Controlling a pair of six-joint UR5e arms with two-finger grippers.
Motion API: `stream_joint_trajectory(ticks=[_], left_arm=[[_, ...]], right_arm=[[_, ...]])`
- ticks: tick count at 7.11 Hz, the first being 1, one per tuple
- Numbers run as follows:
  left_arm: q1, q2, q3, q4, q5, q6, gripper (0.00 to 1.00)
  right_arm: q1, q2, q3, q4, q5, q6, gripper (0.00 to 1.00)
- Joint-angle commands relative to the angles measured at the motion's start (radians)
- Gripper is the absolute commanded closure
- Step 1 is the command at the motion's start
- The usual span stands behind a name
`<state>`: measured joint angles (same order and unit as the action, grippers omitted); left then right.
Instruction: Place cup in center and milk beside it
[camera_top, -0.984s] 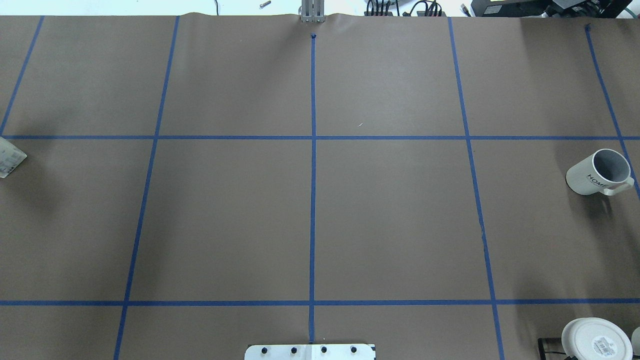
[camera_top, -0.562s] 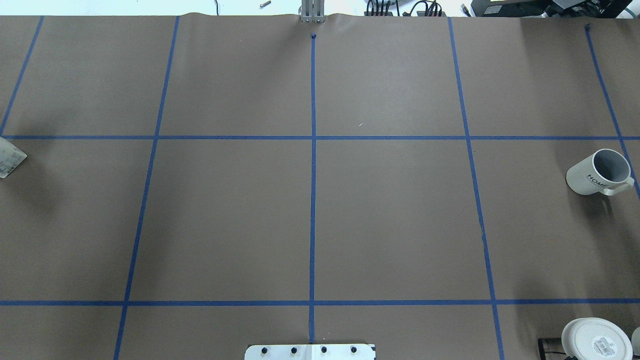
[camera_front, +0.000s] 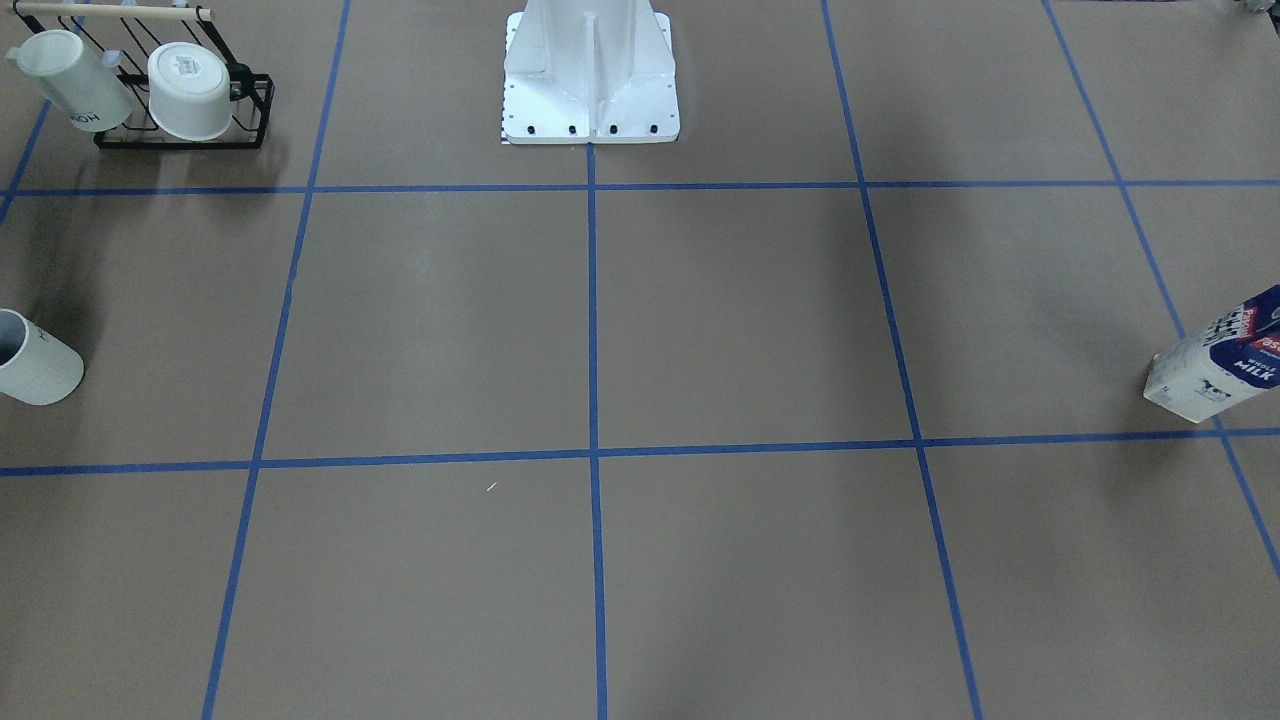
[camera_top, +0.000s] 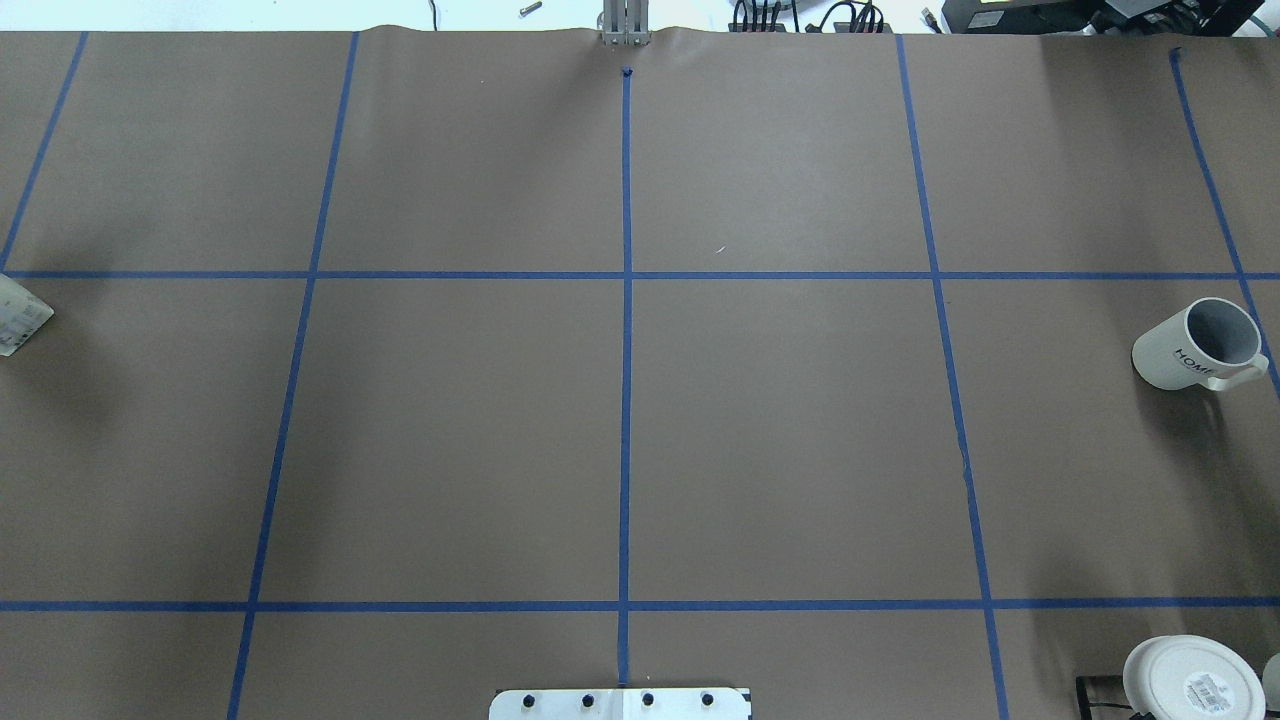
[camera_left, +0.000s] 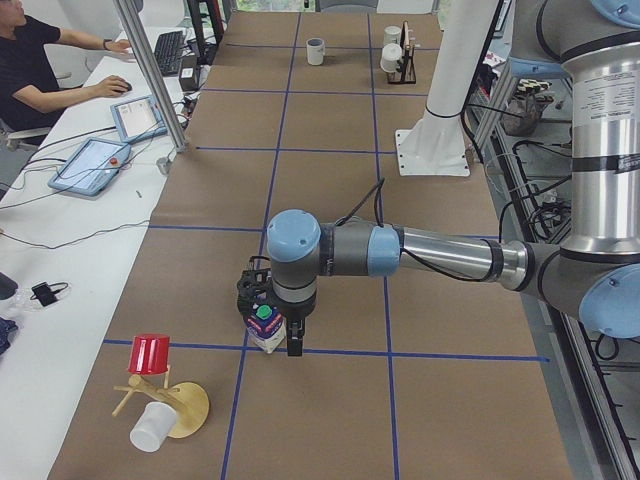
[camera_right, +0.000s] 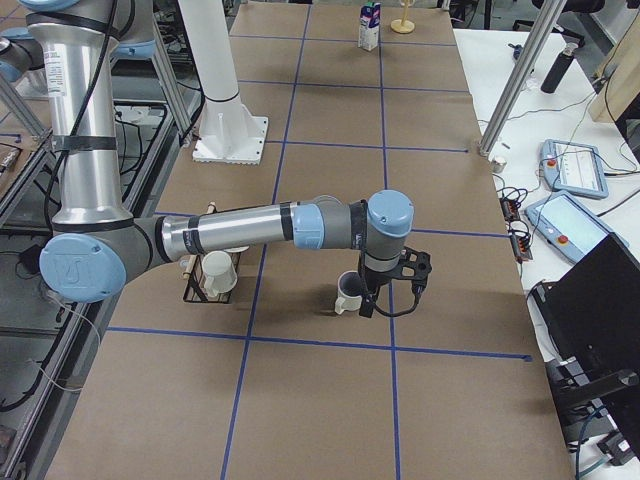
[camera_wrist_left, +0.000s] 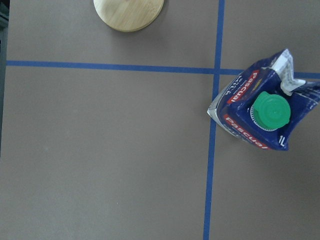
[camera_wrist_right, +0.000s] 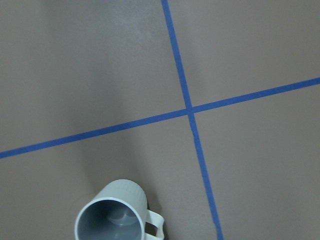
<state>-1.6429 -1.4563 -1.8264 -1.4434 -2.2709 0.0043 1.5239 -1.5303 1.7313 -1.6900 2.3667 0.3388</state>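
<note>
The cup (camera_top: 1197, 345) is a white mug with a dark grey inside, upright near the table's right edge. It also shows in the front-facing view (camera_front: 35, 358), the right wrist view (camera_wrist_right: 117, 215) and the right side view (camera_right: 348, 293). The milk (camera_front: 1215, 360), a navy-and-white carton with a green cap, stands at the far left edge (camera_top: 22, 318). It also shows in the left wrist view (camera_wrist_left: 262, 112) and the left side view (camera_left: 266, 340). My left gripper (camera_left: 275, 325) hangs just over the carton. My right gripper (camera_right: 375, 298) hangs next to the cup. Both are wide open.
A black rack (camera_front: 180, 130) with two white mugs stands near the robot's right, beside the white base (camera_front: 590, 75). A wooden stand (camera_left: 180, 405) with a red cup and a white cup sits past the milk. An operator and tablets are beside the table.
</note>
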Motion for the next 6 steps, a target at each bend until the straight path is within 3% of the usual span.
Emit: stream_joint_trajectory(ticks=[1,3,6], left_arm=[[0.0,-0.007,0.007,-0.015,0.001,-0.001,0.02],[0.0,-0.013,0.002,-0.017,-0.001,-0.006,0.02],[0.002,-0.041,0.004,-0.014,0.008,-0.001,0.02]], right_arm=[[-0.016,-0.038,0.004,0.172,0.057,0.059,0.0],[-0.115,-0.085,-0.073,0.469,0.043,0.049,0.0],[-0.235,-0.085,-0.101,0.492,-0.032,0.029,0.0]])
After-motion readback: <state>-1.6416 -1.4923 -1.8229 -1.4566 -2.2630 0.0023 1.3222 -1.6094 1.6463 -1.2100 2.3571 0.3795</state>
